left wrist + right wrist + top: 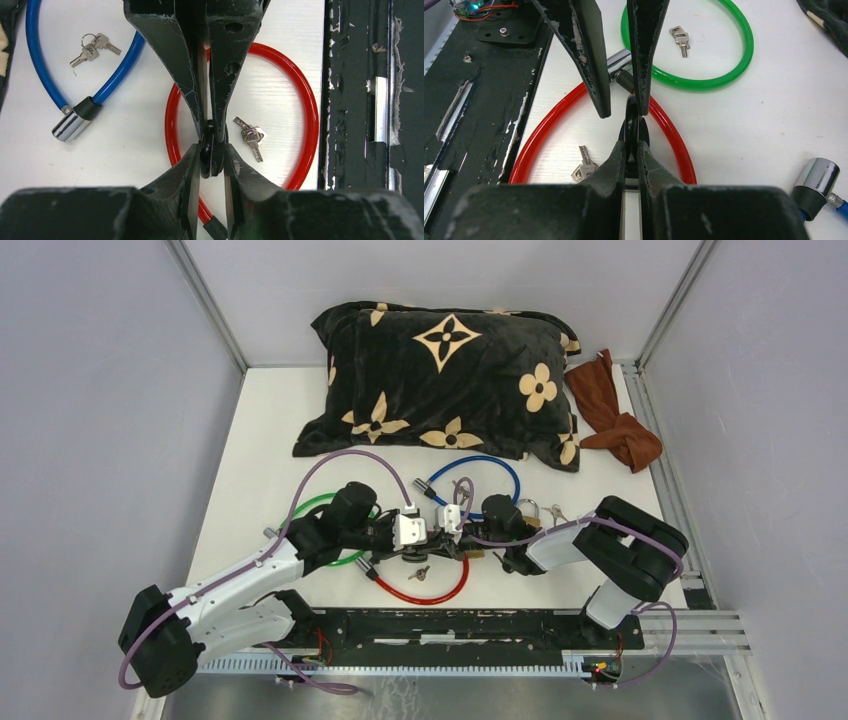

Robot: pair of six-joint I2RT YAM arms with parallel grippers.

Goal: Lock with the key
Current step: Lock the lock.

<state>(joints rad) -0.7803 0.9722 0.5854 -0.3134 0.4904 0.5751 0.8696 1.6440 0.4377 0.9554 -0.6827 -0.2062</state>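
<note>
Your right fingers [616, 162] are shut tight on a small black piece [631, 127] and pinch its flat sides. You cannot tell from these views if that piece is the head of the key. Your left fingers [591, 65] point at it from the other side, tip to tip with the right ones. They are a little way open. One tip touches the black piece, and the other stands off it with a gap you can see through. So the right side holds the piece, and the left side does not grip it. The two arms meet over the middle of the table [250, 440], above one side of the red lock [312, 115] and its loop. A pair of silver keys [251, 137] lies flat inside that red loop, just beside the fingers, and nothing touches them. The green lock [739, 60] lies on the left arm's side. The blue lock [35, 65] lies farther back, between the fingers and the pillow [440, 380].
</note>
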